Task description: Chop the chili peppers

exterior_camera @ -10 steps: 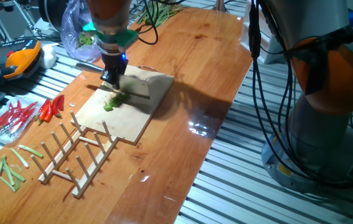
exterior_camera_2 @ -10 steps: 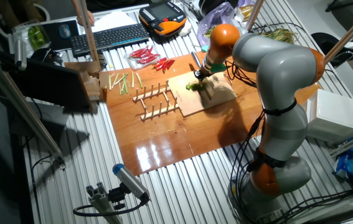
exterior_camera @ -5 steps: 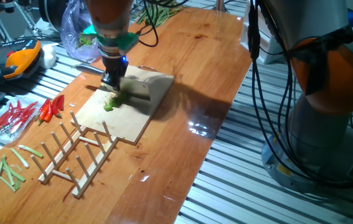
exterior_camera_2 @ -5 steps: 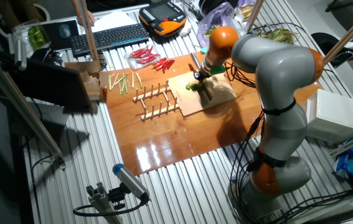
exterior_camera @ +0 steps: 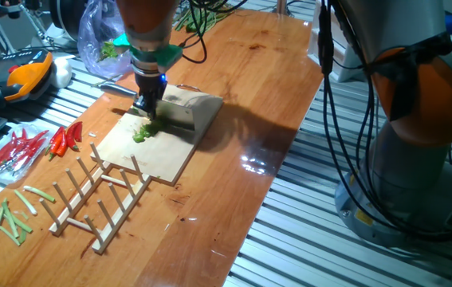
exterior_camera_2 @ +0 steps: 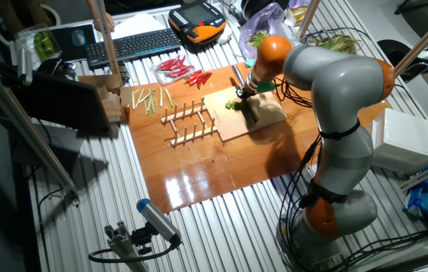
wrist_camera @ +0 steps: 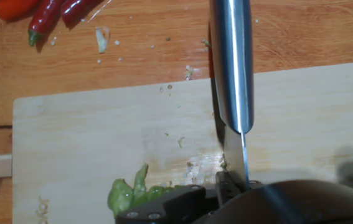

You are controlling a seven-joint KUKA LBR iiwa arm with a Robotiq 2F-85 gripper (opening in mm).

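Note:
The green chili peppers [exterior_camera: 142, 133] lie as a small mashed clump on the wooden board [exterior_camera: 162, 155], near its left part. They also show in the other fixed view [exterior_camera_2: 231, 105] and at the bottom of the hand view [wrist_camera: 128, 195]. My gripper [exterior_camera: 147, 108] stands just above and behind the clump, shut on a knife [wrist_camera: 231, 62]. The steel handle sticks out past the board's edge, towards the red chilies [wrist_camera: 45, 15]. In the hand view the blade is to the right of the clump and not on it.
A wooden peg rack [exterior_camera: 98, 195] lies in front of the board. Red chilies [exterior_camera: 34, 145] and pale green sticks [exterior_camera: 2, 219] lie to the left. A plastic bag [exterior_camera: 98, 40], an orange pendant [exterior_camera: 26, 76] and a keyboard [exterior_camera_2: 130, 45] sit behind.
My gripper with the knife has moved slightly down towards the board. The green clump has stayed where it was.

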